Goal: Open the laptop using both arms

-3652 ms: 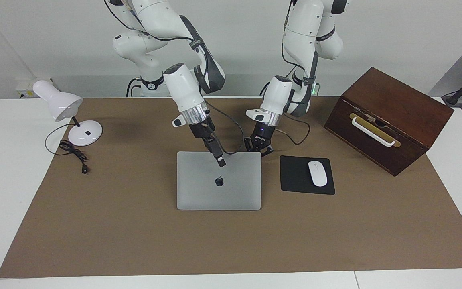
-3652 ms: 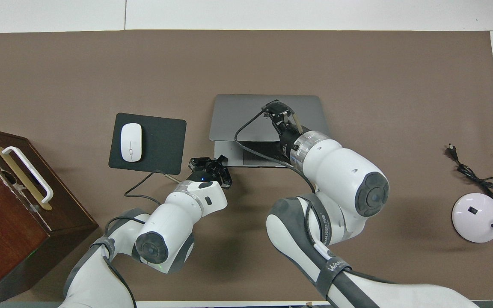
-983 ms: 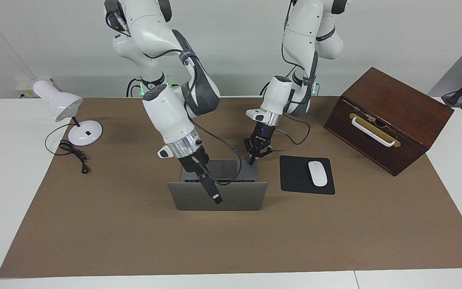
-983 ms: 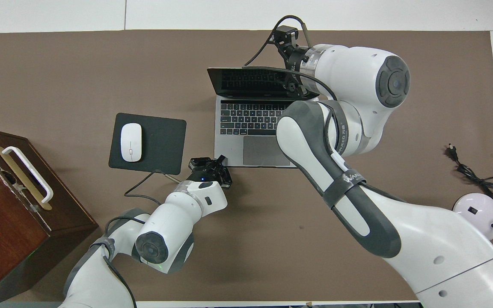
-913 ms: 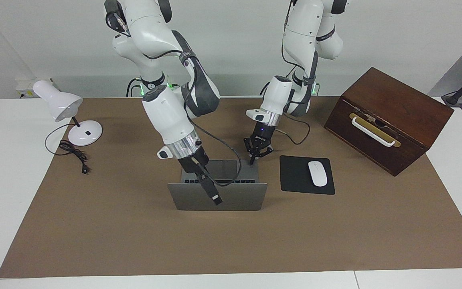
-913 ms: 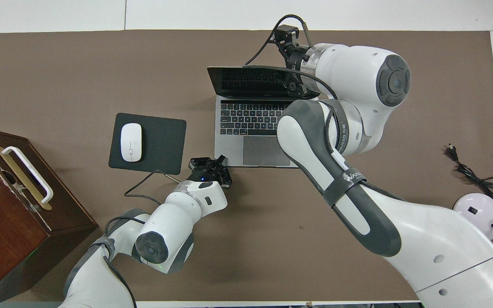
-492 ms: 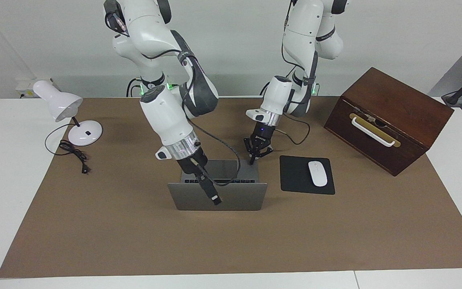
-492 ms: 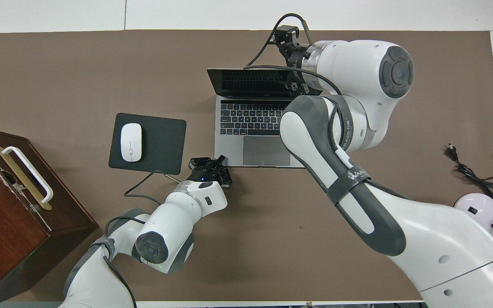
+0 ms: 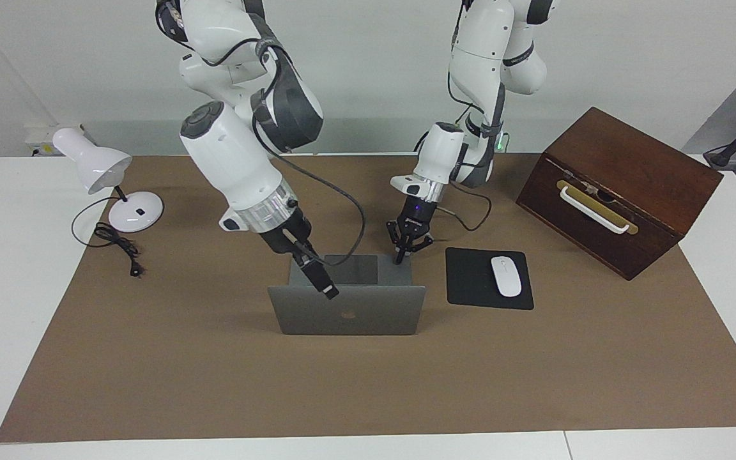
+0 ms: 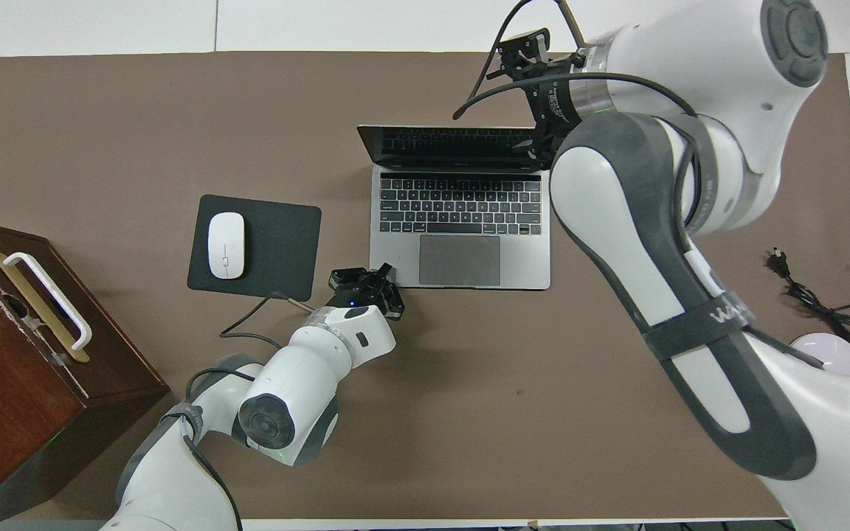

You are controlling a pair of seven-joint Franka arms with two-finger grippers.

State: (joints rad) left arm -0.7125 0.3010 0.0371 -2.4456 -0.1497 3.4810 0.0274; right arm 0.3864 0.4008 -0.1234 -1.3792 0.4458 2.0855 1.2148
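The silver-grey laptop (image 9: 368, 313) stands open in the middle of the brown mat, its lid upright with the logo facing away from the robots. The overhead view shows its keyboard and dark trackpad (image 10: 462, 221). My left gripper (image 9: 400, 257) is shut and its tip rests on the corner of the laptop's base nearest the robots, at the left arm's end; it also shows in the overhead view (image 10: 383, 274). My right gripper (image 9: 326, 291) hangs at the lid's top edge, toward the right arm's end (image 10: 536, 147).
A black mouse pad (image 9: 470, 281) with a white mouse (image 9: 506, 276) lies beside the laptop toward the left arm's end. A dark wooden box (image 9: 623, 185) stands past it. A white desk lamp (image 9: 96, 167) and its cable (image 9: 119, 246) are at the right arm's end.
The lid went from nearly closed to upright. In the last half second my right gripper rose and drew back toward the right arm's end, uncovering the logo. My left gripper stayed on the base corner.
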